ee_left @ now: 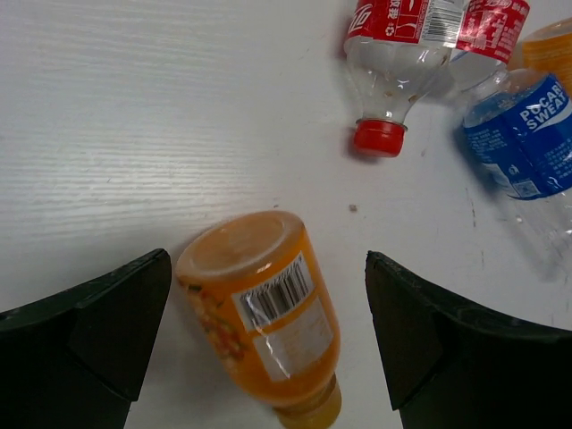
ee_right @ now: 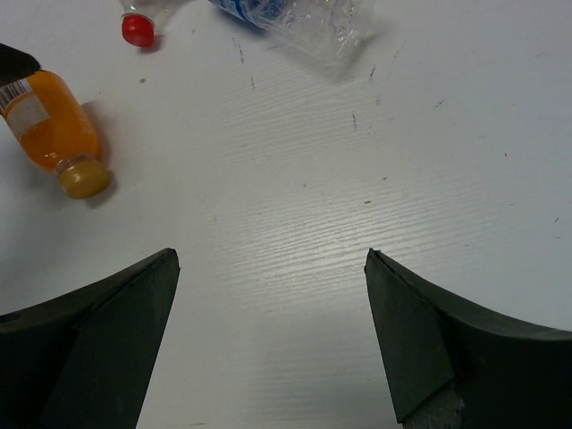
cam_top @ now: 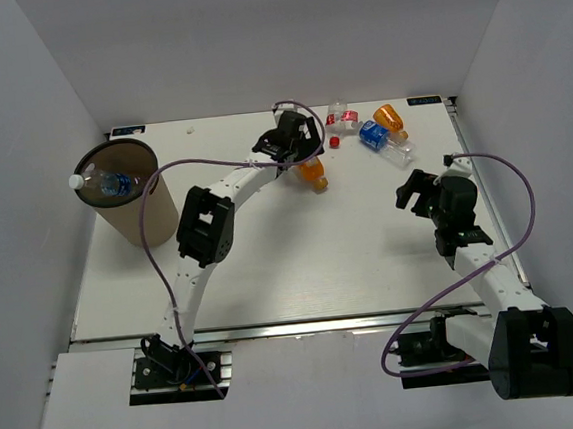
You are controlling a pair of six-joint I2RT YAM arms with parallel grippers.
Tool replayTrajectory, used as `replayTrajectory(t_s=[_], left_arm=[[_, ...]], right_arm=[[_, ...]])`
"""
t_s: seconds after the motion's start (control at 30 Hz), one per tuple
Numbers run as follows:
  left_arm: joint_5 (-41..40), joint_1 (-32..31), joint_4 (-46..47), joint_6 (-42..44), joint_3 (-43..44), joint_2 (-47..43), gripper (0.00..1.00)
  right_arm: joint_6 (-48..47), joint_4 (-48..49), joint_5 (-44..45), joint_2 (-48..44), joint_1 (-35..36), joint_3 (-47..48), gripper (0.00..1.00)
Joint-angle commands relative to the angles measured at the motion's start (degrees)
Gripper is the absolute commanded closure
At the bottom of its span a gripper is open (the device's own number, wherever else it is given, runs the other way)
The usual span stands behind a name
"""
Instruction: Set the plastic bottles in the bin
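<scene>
Six bottles in all: five on the table (cam_top: pixel 271 266) and one in the bin (cam_top: pixel 149 222).

Your left gripper (ee_left: pixel 266 268) is spread wide. One orange bottle (ee_left: pixel 268 313) lies on its side between the fingers, cap toward the wrist, not pinched. Its label shows a barcode; the rest is too small to read.

Beyond the fingertips, to the right, lie two clear bottles with red labels: one with a red cap (ee_left: pixel 398 36) and a second one (ee_left: pixel 493 27) just beside it. Their white print is unreadable. Next to them a blue-labelled bottle (ee_left: pixel 523 134) reads "POCARI SWEAT", and a second orange bottle (ee_left: pixel 552 49) shows at the edge.

Your right gripper (ee_right: pixel 271 259) is also spread, with only bare table between its fingers and the bottles ahead to its left.

The bin stands well off to the left gripper's left, holding one bottle with a blue label and white cap (cam_top: pixel 113 182).
</scene>
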Motion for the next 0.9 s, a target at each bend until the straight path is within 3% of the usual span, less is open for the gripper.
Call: replayTrajectory(t_s=[0.0, 0.1, 0.27, 0.33, 0.37, 0.47, 0.6, 0.87], left_arm=[[-1.08, -1.22, -2.99, 2.0, 7.22, 4.83, 0.02], [-0.3, -1.4, -4.06, 2.62, 10.93, 7.12, 0.02], [0.84, -1.4, -3.71, 3.06, 9.01, 6.78, 0.04], [0.67, -1.4, -3.18, 3.32, 7.6, 5.64, 0.14], [0.15, -1.4, -2.92, 3.58, 7.25, 5.2, 0.31], [-0.21, -1.4, -3.18, 5.16, 7.5, 2.48, 0.62], [-4.85, -0.79, -4.67, 11.13, 7.51, -4.8, 0.76], [-4.33, 10.28, 1.56, 16.76, -10.58, -32.83, 0.78]], right_arm=[[0.28, 4.01, 0.11, -0.58, -0.62, 0.03, 0.11], [0.37, 4.01, 0.38, -0.66, -0.88, -0.23, 0.11], [0.81, 4.01, 0.46, -0.66, -0.97, -0.23, 0.11], [1.07, 4.09, 0.2, -0.58, -0.97, -0.41, 0.11], [1.07, 4.09, -0.32, -0.58, -0.97, -0.41, 0.11], [1.08, 4.09, -0.41, -0.84, -0.97, -0.5, 0.11], [0.72, 4.18, -1.11, -1.37, -0.88, -0.67, 0.11], [0.2, 5.06, -4.72, -0.84, -0.88, -0.76, 0.11]])
